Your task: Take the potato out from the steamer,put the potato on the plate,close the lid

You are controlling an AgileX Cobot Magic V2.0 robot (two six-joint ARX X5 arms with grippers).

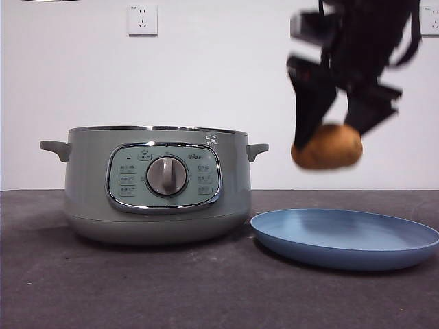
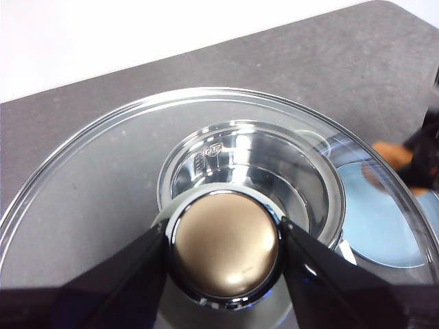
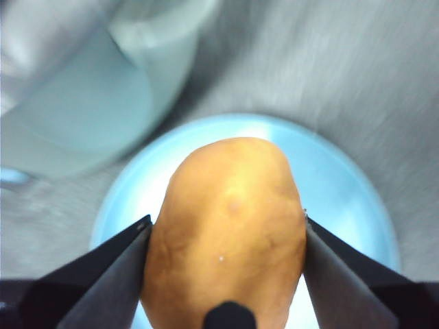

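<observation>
Overhead, my right gripper [image 1: 328,140] holds the potato [image 1: 327,146] in the air above the plate [image 1: 345,238], its two black jaws pressed against the potato's opposite sides. From the front the orange-brown potato hangs clear of the plate, with open space between them. My right wrist camera looks straight down past the potato [image 3: 226,229] onto the light-blue plate [image 3: 343,185] lying on the dark grey table [image 3: 357,68], with the pale green steamer [image 3: 89,89] just beside the plate.

My left gripper [image 2: 225,248] is closed on the knob [image 2: 225,247] of the glass lid [image 2: 89,178], one jaw on either side of it. Through the glass, my left wrist camera shows the open steamer [image 2: 254,171] below, its shiny metal bowl in plain sight, and part of the plate [image 2: 377,219] next to it.

At table level the steamer [image 1: 156,184] stands uncovered to the left of the plate, close beside it, with its control panel and central dial [image 1: 167,176] facing the camera. A white wall with a power socket [image 1: 142,20] stands behind the table.
</observation>
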